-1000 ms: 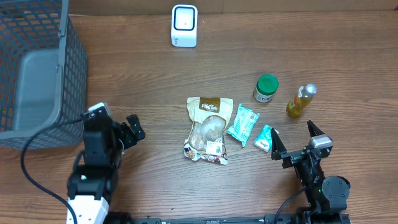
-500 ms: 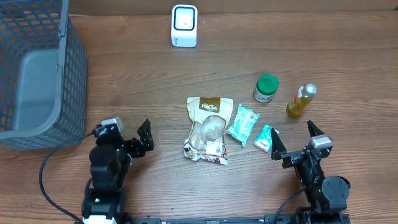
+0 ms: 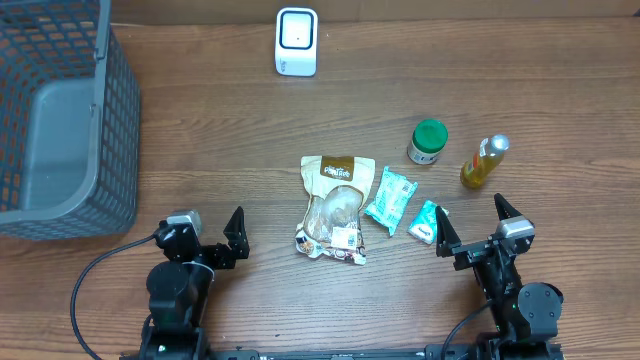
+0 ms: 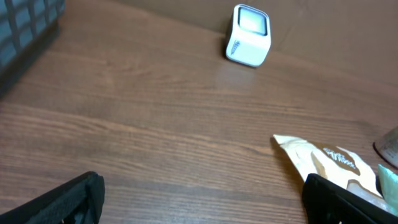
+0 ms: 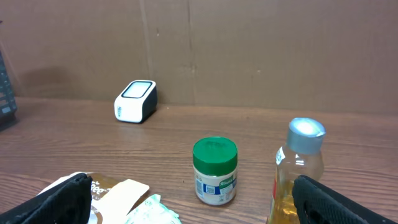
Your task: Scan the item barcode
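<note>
A wooden table (image 3: 200, 130) seen from above, with two robot arms at its near edge. The left claw (image 3: 207, 238) and the right claw (image 3: 472, 235) both hover above the table with jaws spread wide, holding nothing.

Ahead and to the left of the left claw stands a large grey mesh basket (image 3: 115, 120). To the right of the left claw and slightly ahead, well apart from it, lies a tan snack bag (image 3: 335, 205), flat on the table. This is probably the item to scan. A pale label (image 3: 346, 238) near its closest edge may carry the barcode, though it is too small to tell.

The bag looks light, soft and crinkly. It would likely sag if lifted by one corner, so a pinch on the sealed top edge or along a side seam seems safest, leaving the label uncovered.

Far ahead of both claws sits the white scanner (image 3: 297, 42), upright. Two teal sachets (image 3: 392, 198) lie between the bag and the right claw, the smaller one just beside its left finger. Ahead of the right claw stand a yellow bottle (image 3: 483, 163) and a green-lidded jar (image 3: 428, 142).
</note>
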